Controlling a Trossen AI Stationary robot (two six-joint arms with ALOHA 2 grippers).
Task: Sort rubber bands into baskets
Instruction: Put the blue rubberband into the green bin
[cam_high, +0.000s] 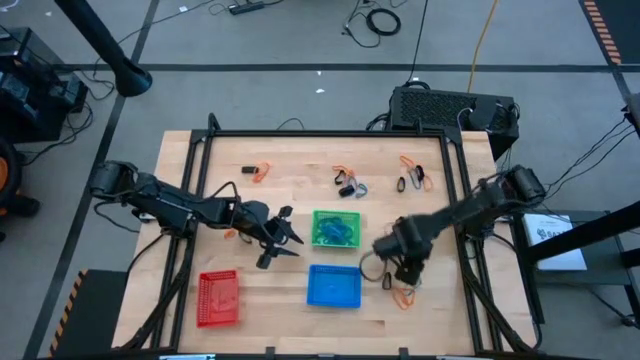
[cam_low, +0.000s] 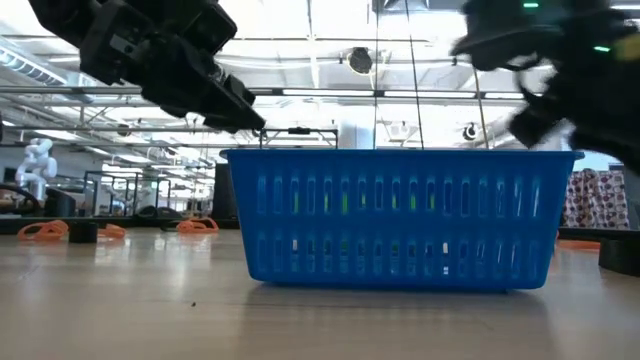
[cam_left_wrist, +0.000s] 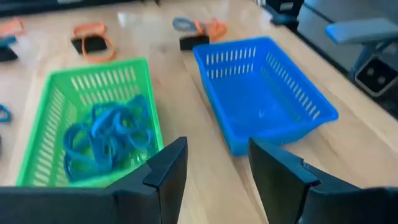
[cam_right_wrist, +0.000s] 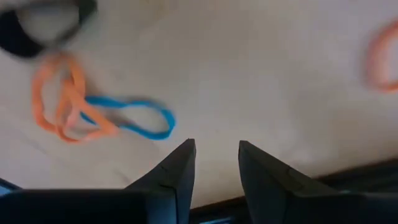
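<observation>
Three mesh baskets rest flat on the wooden table: green holding several blue rubber bands, blue with no bands showing in it, red. My left gripper hovers open just left of the green basket, and its wrist view faces the green basket and the blue basket. My right gripper is open and empty above the table, right of the blue basket. Before its fingers lie a blue band, tangled orange bands and a black band.
More orange, blue and black bands lie loose along the far half of the table, and orange ones lie near the right gripper. A black frame edges the table. In the low view the blue basket fills the middle.
</observation>
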